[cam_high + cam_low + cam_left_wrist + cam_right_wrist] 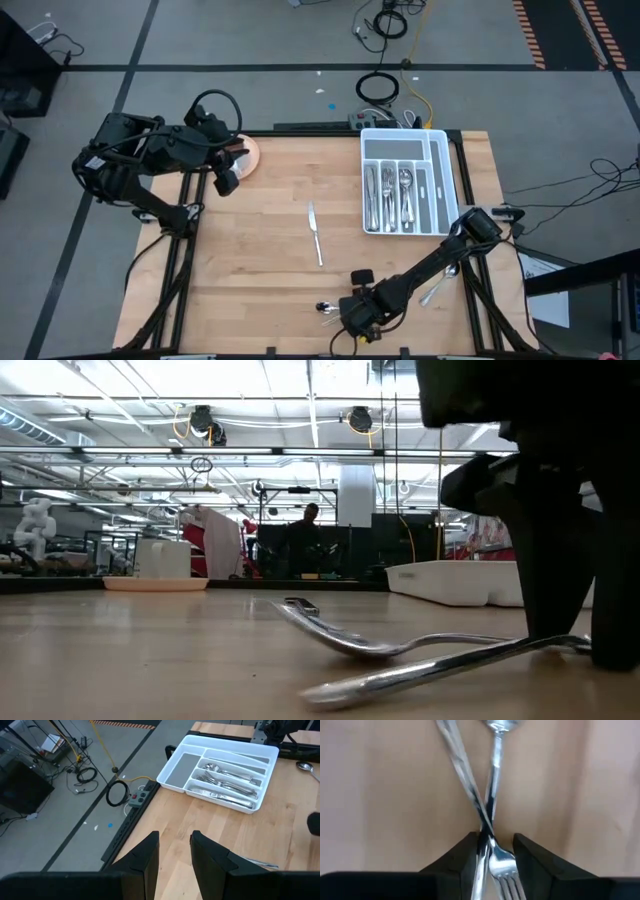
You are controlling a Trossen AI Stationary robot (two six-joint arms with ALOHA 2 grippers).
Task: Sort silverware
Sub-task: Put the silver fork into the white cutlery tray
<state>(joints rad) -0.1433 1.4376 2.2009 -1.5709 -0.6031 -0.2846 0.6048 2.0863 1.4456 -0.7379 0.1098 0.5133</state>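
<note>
Your right gripper (492, 851) sits low in the overhead frame, fingers slightly parted around two crossed silverware pieces (487, 815) lying on the table (260, 240). Whether they grip is unclear. Your left gripper (174, 851) hangs narrowly parted, empty, upper left.

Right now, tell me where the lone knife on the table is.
In the high view the knife lies alone mid-table, left of the white tray and up from the right gripper at the near edge.
</note>
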